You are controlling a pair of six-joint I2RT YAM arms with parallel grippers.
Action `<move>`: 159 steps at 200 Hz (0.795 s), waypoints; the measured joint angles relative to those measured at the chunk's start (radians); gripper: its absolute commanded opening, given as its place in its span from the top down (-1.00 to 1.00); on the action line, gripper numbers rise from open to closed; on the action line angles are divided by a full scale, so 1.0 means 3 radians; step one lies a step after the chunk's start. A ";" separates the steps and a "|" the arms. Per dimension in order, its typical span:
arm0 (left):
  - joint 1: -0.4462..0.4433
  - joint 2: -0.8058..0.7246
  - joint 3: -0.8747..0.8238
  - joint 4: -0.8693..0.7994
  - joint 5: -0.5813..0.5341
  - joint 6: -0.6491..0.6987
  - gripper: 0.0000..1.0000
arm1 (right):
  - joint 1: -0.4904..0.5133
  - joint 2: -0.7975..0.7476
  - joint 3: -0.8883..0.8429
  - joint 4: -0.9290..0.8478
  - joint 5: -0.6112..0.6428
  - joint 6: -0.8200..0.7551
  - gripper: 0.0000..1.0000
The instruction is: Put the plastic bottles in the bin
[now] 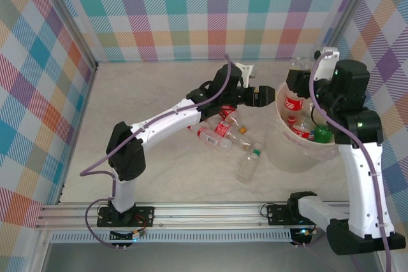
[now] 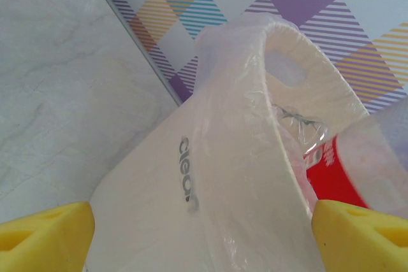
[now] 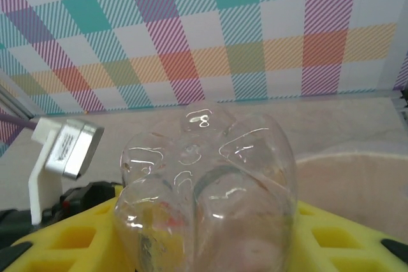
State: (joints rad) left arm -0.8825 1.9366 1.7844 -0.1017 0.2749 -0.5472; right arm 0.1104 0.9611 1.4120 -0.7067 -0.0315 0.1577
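Found a green-capped bottle (image 1: 248, 164) lying on the surface (image 1: 159, 157), well to the near side of the left end effector (image 1: 262, 97) and just beside the outer wall of the bin (image 1: 294, 156). Found three more closer in, on the near left of that end effector: an orange-capped bottle (image 1: 237, 129), a red-labelled bottle (image 1: 213, 137) beside it, and a second labelled bottle (image 1: 227, 114) partly under the forearm.

Held the left end effector level at the bin's left rim, its yellow fingers (image 2: 44, 237) spread wide and gripping nothing. Faced, straight ahead of those fingers in the left wrist view, the bin's cream wall with grey lettering, and the clear liner (image 2: 255, 157) draped over the rim. Showed a red label (image 2: 338, 179) inside, ahead and to the right.

Saw, just right of the left end effector and below the right end effector (image 1: 298, 81), several bottles in the bin (image 1: 294, 103) with a green top (image 1: 323, 133) among them.

Gripped a clear bottle (image 3: 204, 183) in the right end effector, yellow fingers (image 3: 344, 240) closed on its sides and its lobed base turned toward the wrist. Hung that bottle over the bin's far edge in the top view. Beyond the right end effector, a checked wall (image 3: 223, 30).
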 measured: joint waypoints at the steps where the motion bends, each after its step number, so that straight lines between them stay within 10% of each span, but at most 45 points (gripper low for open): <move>1: 0.0000 0.0000 0.0000 0.0000 -0.0001 -0.0001 -0.76 | 0.0000 -0.0006 -0.0010 0.0003 0.0000 0.0003 0.18; 52: -0.0006 0.0006 0.0000 0.0042 0.0001 -0.0065 -0.76 | -0.0004 -0.0369 -0.0744 0.0078 -0.0048 0.0270 0.07; 101: -0.0047 0.0075 0.0000 0.0128 0.0011 -0.0136 -0.76 | -0.0022 -0.0155 -0.0357 -0.0378 -0.0005 0.0221 -0.55; 159: -0.0062 0.0103 0.0003 0.0181 0.0010 -0.0150 -0.74 | -0.0036 0.0308 0.0740 -0.0760 0.0136 0.0055 -0.22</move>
State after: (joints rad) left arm -0.9012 1.9675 1.7851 -0.0475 0.2779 -0.5922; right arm 0.0998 1.0534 1.6341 -0.9348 0.0093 0.1741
